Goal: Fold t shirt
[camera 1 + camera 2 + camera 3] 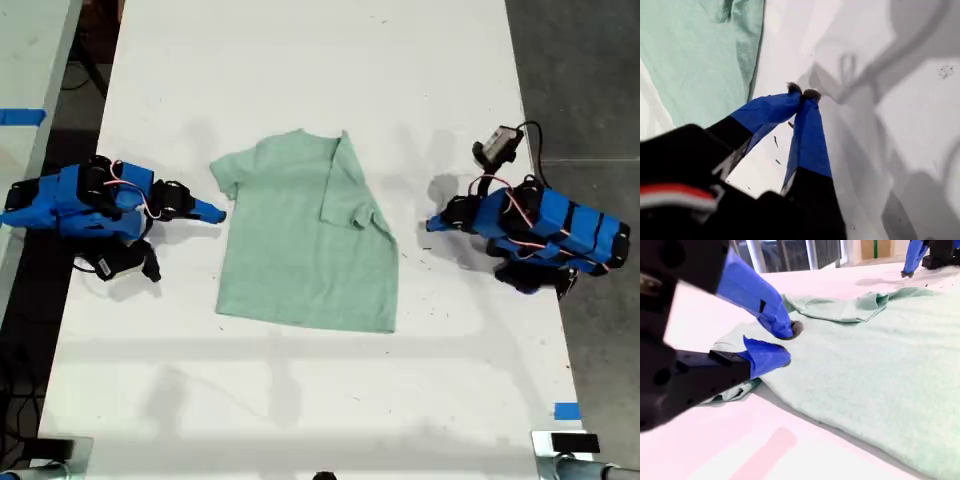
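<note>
A pale mint-green t shirt lies flat at the centre of the white table in the exterior view, neck toward 12 o'clock and hem toward 6 o'clock. Its 3 o'clock side is turned in over the body, with that sleeve lying on the chest.

At 3 o'clock of the shirt, my first gripper points at the garment but stands apart from it, with bare tabletop between the two. In the first wrist view its blue fingers meet at their dark tips, clenched on nothing above the white surface, while the cloth lies beyond them.

At 9 o'clock of the shirt, my second gripper sits just beside the spread-out sleeve. The second wrist view shows its jaws only slightly parted, with one blue fingertip held above the level of the cloth and the other at the sleeve's edge. No fabric can be seen pinched in the narrow gap. The tips do not press on the shirt.
</note>
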Available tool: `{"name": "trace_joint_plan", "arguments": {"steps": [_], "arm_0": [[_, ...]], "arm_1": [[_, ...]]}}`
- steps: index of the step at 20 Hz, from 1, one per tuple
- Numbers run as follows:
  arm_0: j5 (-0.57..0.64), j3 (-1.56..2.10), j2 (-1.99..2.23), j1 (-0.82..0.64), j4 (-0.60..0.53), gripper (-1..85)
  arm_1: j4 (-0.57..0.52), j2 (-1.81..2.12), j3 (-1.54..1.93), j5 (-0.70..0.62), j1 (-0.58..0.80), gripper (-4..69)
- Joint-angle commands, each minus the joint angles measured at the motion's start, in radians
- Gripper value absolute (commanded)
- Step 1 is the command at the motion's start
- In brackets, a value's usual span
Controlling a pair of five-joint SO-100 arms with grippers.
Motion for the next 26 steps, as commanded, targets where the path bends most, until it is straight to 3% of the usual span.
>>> {"name": "trace_joint_plan", "arguments": {"steps": [1,5,8,11,13,15,17,19,22,23,24,25,26], "arm_0": [[-0.012,-0.002,0.005,0.015,0.002,4.5],[-0.012,-0.002,0.005,0.015,0.002,4.5],[0.196,-0.002,0.005,0.000,-0.011,4.6],[0.172,-0.023,0.005,0.074,-0.006,4.5],[0.072,-0.011,0.005,0.009,-0.005,5.0],[-0.334,-0.026,0.005,0.112,0.038,12.4],[-0.422,-0.092,0.006,0.232,0.040,26.3],[-0.460,-0.067,0.008,0.192,0.037,32.6],[-0.374,-0.063,0.008,0.052,0.044,30.5],[-0.144,-0.052,0.008,0.005,-0.046,17.3],[-0.032,-0.046,0.008,-0.011,-0.081,1.2],[-0.123,-0.041,0.008,-0.029,-0.051,-0.1],[-0.130,-0.049,0.008,-0.043,-0.048,-0.1]], "arm_1": [[-0.005,0.009,0.012,0.009,-0.009,1.2],[-0.006,0.009,0.015,0.012,-0.009,1.2],[-0.006,0.009,0.015,0.012,-0.008,1.2],[-0.006,0.009,0.017,0.012,-0.005,1.2],[-0.006,0.009,0.017,0.014,-0.011,1.2],[-0.006,0.009,0.017,0.012,-0.009,1.2],[-0.008,0.009,0.015,0.009,-0.005,1.2],[-0.008,0.009,0.015,0.009,-0.008,1.2],[-0.008,0.009,0.015,0.009,-0.008,1.2],[-0.008,0.009,0.015,0.009,-0.008,1.2],[-0.009,0.009,0.015,0.008,-0.006,1.2],[-0.009,0.009,0.015,0.008,-0.006,1.2],[-0.009,0.009,0.015,0.008,-0.006,1.2]]}}
